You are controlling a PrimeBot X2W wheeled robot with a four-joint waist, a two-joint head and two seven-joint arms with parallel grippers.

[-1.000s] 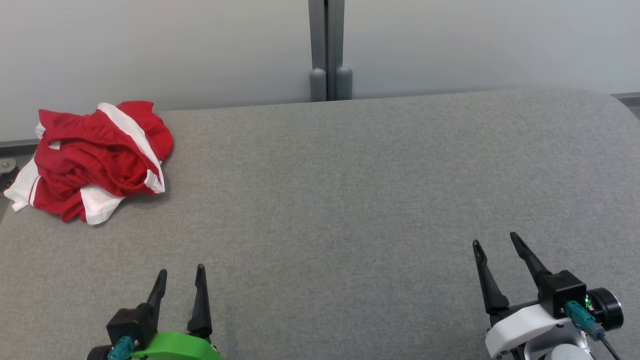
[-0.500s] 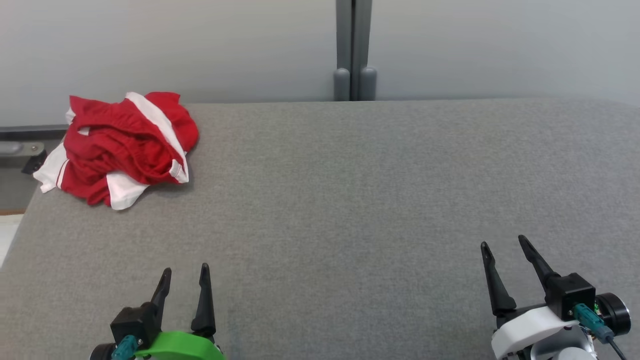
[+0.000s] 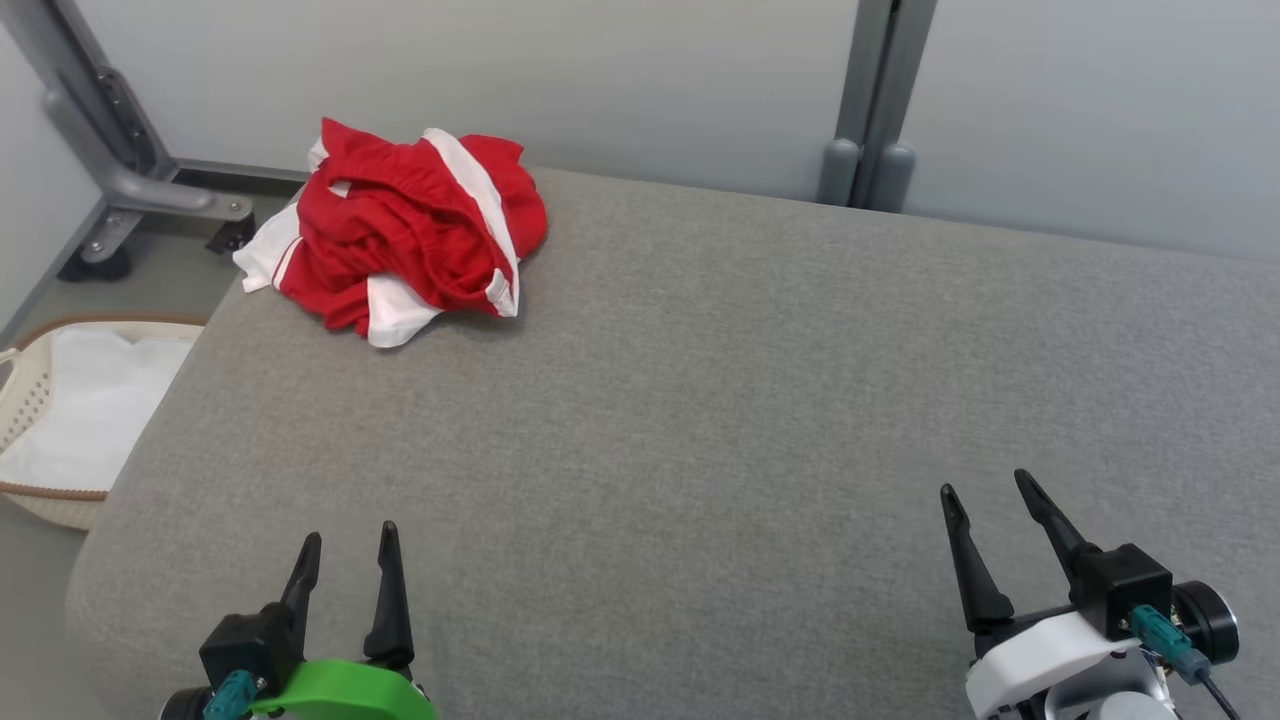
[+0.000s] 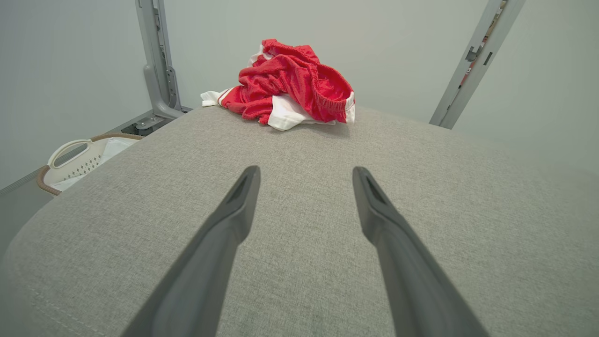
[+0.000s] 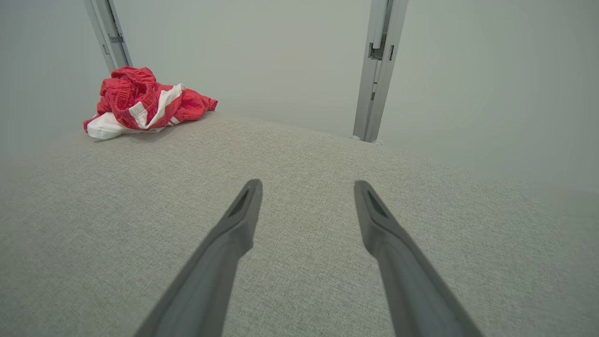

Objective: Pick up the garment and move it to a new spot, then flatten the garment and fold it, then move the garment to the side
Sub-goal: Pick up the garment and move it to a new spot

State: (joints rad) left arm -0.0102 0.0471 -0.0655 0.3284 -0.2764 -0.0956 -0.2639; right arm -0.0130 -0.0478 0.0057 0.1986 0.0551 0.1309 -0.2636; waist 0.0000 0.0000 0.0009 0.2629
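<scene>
Head view: swung left over the last second, a camera turn and no shift of the things themselves. Now framing the crumpled red-and-white fabric garment upper left of centre instead of at the picture's edge. Lying bunched at the far left corner of the grey woven padded surface, untouched, white hem at the very edge. Reads as squaring up for the pick; first step not yet started, reach still to come, likely with the left arm.

Left gripper, green-cuffed: spread fully wide, holding nothing, low over the near edge, well apart from the garment. Right gripper, white-cuffed: likewise wide and empty, near right. Same in both wrist views, only bare cloth between the fingers.

Surface: flat, unwrinkled, rounded corners, ample room mid-surface for flattening and folding.

Room: pale grey wall panels behind, grey metal post at the joint, angled metal frame foot at left, cream lattice laundry basket with white cloth inside, on the floor beside the left edge.
</scene>
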